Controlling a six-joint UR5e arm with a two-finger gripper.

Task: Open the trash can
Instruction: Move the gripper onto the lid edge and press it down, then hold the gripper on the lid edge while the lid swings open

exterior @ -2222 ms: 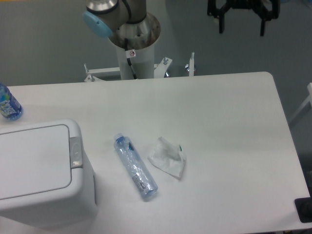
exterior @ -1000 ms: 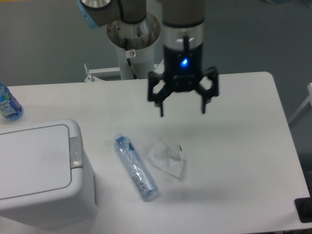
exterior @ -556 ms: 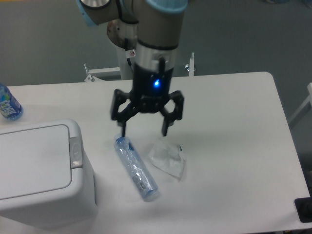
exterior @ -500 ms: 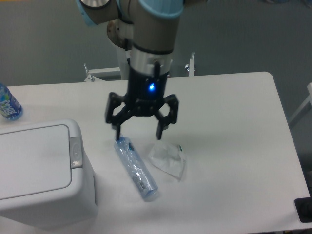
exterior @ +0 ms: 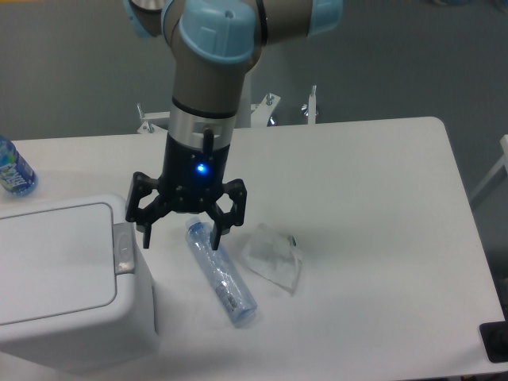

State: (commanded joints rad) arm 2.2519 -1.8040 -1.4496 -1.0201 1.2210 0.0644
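Note:
The white boxy trash can (exterior: pixel 71 317) stands at the front left of the table, its flat lid (exterior: pixel 51 262) shut. Its small grey latch button (exterior: pixel 124 246) sits on the right edge of the lid. My gripper (exterior: pixel 181 240) hangs open and empty just right of the can, its left fingertip (exterior: pixel 146 238) close beside the latch button and its right one over the lying bottle. I cannot tell whether the fingertip touches the can.
A crushed clear bottle with a blue cap (exterior: pixel 221 273) lies on the table right of the can. A crumpled white wrapper (exterior: pixel 274 258) lies beside it. Another blue bottle (exterior: pixel 13 171) stands at the far left edge. The arm's base (exterior: pixel 216 79) is at the table's back.
My gripper has come down from the upper right and moved left across the table to beside the can's latch. It stayed open. The can's lid has not moved.

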